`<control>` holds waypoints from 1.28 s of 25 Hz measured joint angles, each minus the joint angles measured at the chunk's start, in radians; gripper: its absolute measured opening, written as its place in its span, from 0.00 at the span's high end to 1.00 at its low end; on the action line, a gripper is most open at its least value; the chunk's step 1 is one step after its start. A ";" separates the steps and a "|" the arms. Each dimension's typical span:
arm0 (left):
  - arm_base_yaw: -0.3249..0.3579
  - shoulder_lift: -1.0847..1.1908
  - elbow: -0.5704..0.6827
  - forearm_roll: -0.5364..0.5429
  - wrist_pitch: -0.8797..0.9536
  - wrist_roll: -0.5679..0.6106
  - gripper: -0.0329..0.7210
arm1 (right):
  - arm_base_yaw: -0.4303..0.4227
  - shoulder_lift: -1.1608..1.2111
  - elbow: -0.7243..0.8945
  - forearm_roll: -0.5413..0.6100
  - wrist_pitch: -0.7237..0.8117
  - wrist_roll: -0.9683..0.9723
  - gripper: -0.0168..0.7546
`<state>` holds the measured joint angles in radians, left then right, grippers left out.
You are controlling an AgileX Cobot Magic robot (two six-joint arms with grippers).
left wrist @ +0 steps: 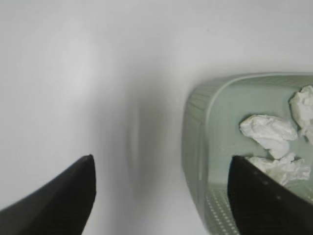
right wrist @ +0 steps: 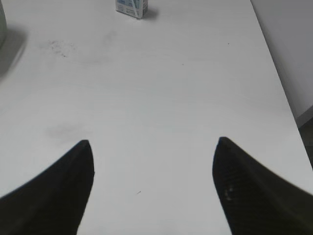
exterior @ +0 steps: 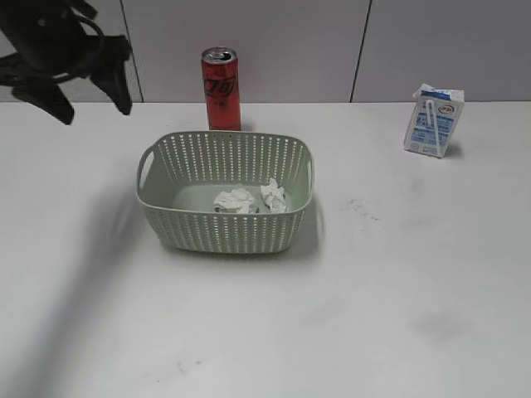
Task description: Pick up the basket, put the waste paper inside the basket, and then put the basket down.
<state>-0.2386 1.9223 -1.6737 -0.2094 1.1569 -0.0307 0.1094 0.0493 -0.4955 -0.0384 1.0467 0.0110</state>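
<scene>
The pale green basket stands on the white table in the middle of the exterior view. White waste paper wads lie inside it on its floor. In the left wrist view the basket's end wall shows at the right, with the wads inside. My left gripper hangs open and empty high above the table, up and to the left of the basket; its fingertips straddle the basket's end from above. My right gripper is open and empty above bare table; it is out of the exterior view.
A red drink can stands just behind the basket by the wall. A blue-and-white drink carton stands at the back right; it also shows in the right wrist view. The table's right edge is near the right gripper.
</scene>
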 joint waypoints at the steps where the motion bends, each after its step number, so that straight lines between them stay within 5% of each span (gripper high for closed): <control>1: 0.018 -0.014 0.000 0.002 0.022 0.010 0.11 | 0.000 0.000 0.000 0.000 0.000 0.000 0.24; 8: 0.161 -0.103 0.015 0.012 0.056 0.096 0.12 | 0.000 0.000 0.000 0.000 0.001 0.000 0.24; 13: 0.169 -0.252 0.110 0.014 0.057 0.144 0.14 | 0.000 0.000 0.000 0.000 0.001 0.000 0.24; 32: 0.158 -1.368 1.039 0.053 -0.129 0.155 0.18 | 0.000 0.000 0.000 -0.007 0.001 0.073 0.24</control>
<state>-0.0802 0.5543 -0.6344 -0.1568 1.0278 0.1248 0.1094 0.0493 -0.4955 -0.0458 1.0477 0.0843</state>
